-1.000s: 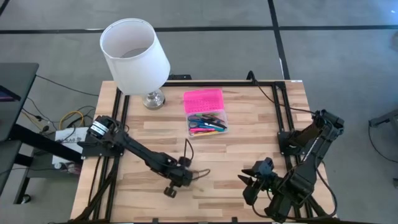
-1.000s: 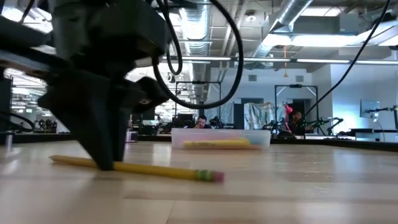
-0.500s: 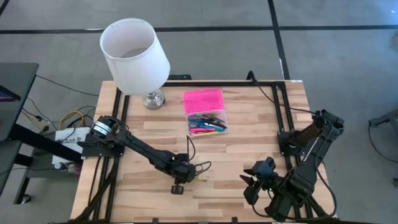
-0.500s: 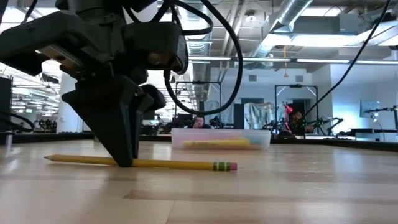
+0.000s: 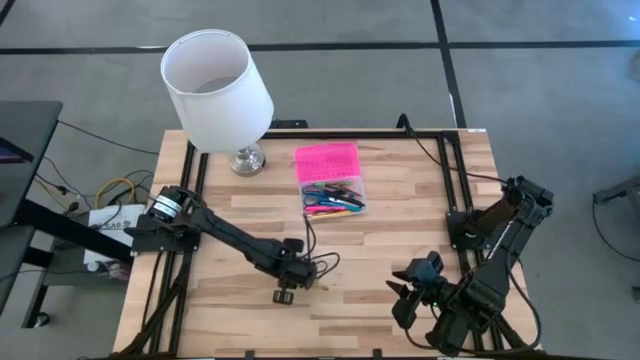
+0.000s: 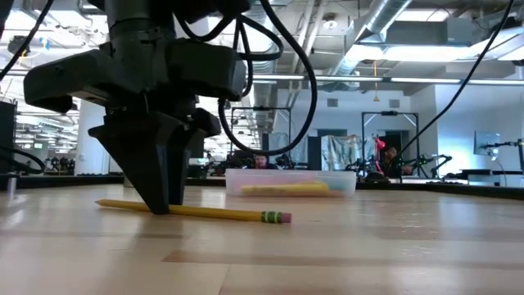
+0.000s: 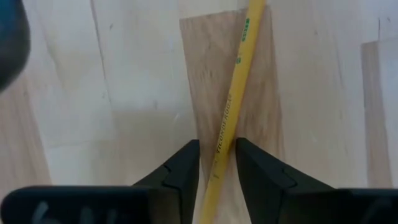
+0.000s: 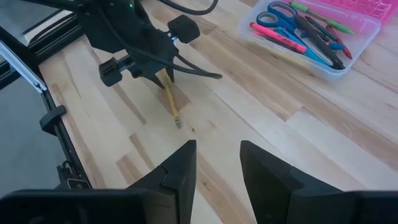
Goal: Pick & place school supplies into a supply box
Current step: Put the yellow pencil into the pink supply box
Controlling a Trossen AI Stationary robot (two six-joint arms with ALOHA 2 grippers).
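Left claw (image 7: 216, 165) straddling yellow pencil (image 7: 231, 112); supply box (image 5: 333, 186) holds pens, scissors (image 8: 287, 14).

One yellow pencil (image 6: 192, 211), one supply box (image 5: 331, 181), one lamp (image 5: 217, 91), two arms.

We find dark printed lettering along the yellow pencil (image 7: 229, 121), plus a green band near its end, and the lettering reads TICONDEROGA.
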